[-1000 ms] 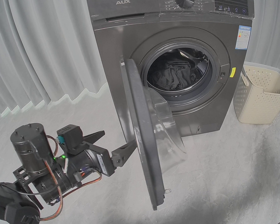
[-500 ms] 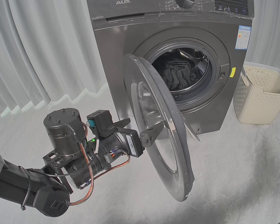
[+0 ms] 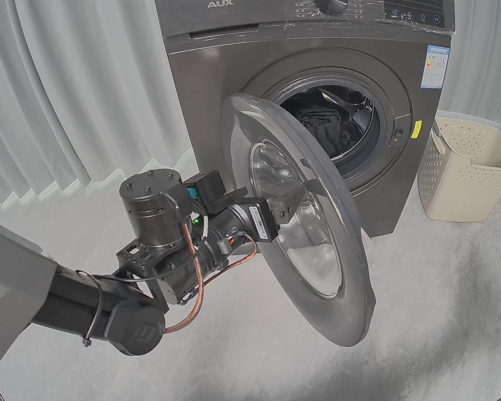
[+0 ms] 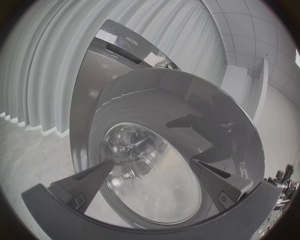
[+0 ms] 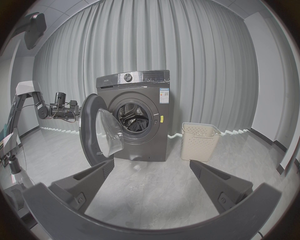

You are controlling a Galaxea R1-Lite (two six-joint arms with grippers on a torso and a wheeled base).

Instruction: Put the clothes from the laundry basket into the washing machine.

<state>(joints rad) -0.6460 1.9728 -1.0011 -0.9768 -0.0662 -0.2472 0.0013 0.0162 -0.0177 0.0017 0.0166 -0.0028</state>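
Washing machine: a big grey metal box with a round knob on top and a round hole in the front.
Door: a round door with a shiny grey rim and a clear, bulging window; it stands half open in front of the hole.
Clothes: dark, crumpled cloth lies inside the drum, behind the door.
Laundry basket: a cream plastic basket full of little holes sits on the floor, just beside the machine on the robot's right.
Left gripper: it is spread wide and holds nothing; its two pointy black fingers are right up at the door's outer side, near the window.
Right gripper: it hangs low, well apart from the machine, fingers spread with nothing between them.
Floor: smooth, pale stone.
Curtain: white cloth in long folds behind the machine.
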